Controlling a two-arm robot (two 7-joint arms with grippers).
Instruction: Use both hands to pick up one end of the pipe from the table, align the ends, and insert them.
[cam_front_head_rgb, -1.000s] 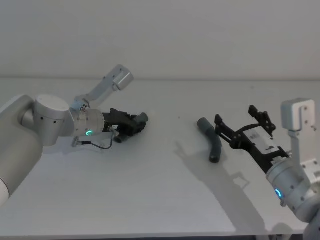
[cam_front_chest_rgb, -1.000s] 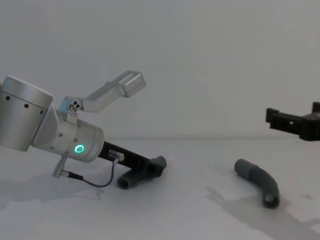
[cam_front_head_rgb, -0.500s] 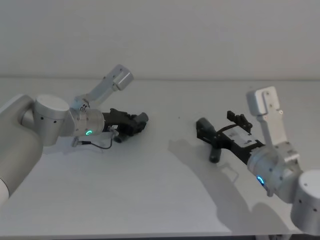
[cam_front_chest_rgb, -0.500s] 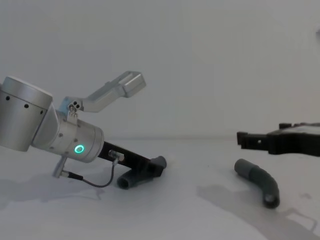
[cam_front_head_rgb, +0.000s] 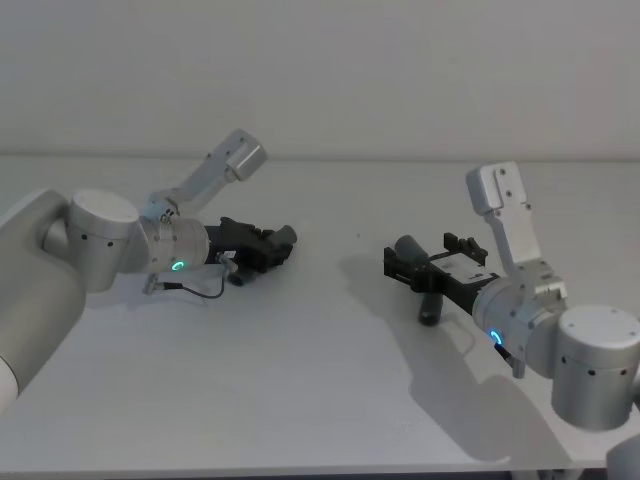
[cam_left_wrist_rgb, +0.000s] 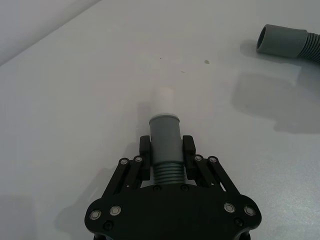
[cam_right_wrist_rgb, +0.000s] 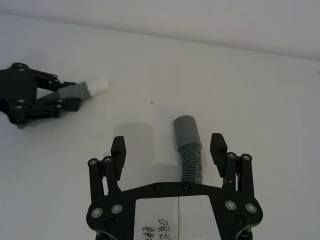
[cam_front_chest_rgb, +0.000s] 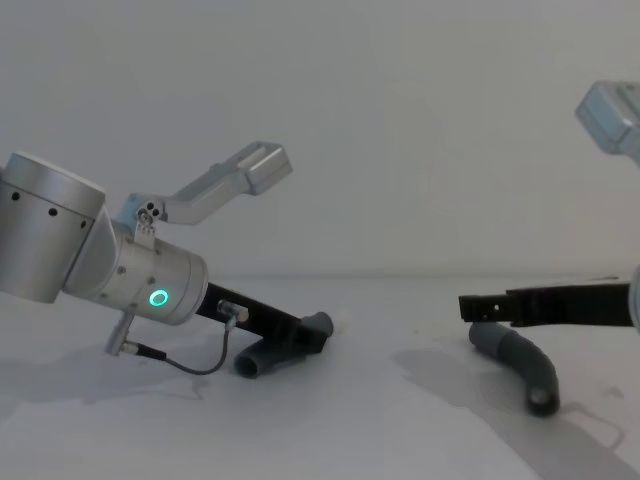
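The pipe lies in two pieces on the white table (cam_front_head_rgb: 300, 390). My left gripper (cam_front_head_rgb: 270, 248) (cam_left_wrist_rgb: 166, 150) (cam_front_chest_rgb: 300, 335) rests low on the table at the left, shut on the smooth cuff of one piece (cam_left_wrist_rgb: 165, 132), whose white tip (cam_left_wrist_rgb: 162, 97) pokes out ahead of the fingers. The other piece (cam_front_head_rgb: 428, 290) (cam_front_chest_rgb: 522, 362) is a bent grey hose at the right with a wider grey cuff (cam_right_wrist_rgb: 186, 131). My right gripper (cam_front_head_rgb: 412, 266) (cam_right_wrist_rgb: 168, 149) (cam_front_chest_rgb: 482, 308) is open, its fingers spread on either side of that cuff and just above it, not touching it.
A white wall stands behind the table's far edge. Bare tabletop separates the two pieces and stretches toward the front edge. The left arm's cable (cam_front_chest_rgb: 185, 362) loops down onto the table beside its wrist.
My right arm has swung in toward the left and come down, bringing its open fingers over the right piece's cuff. The left arm and both pieces have stayed put.
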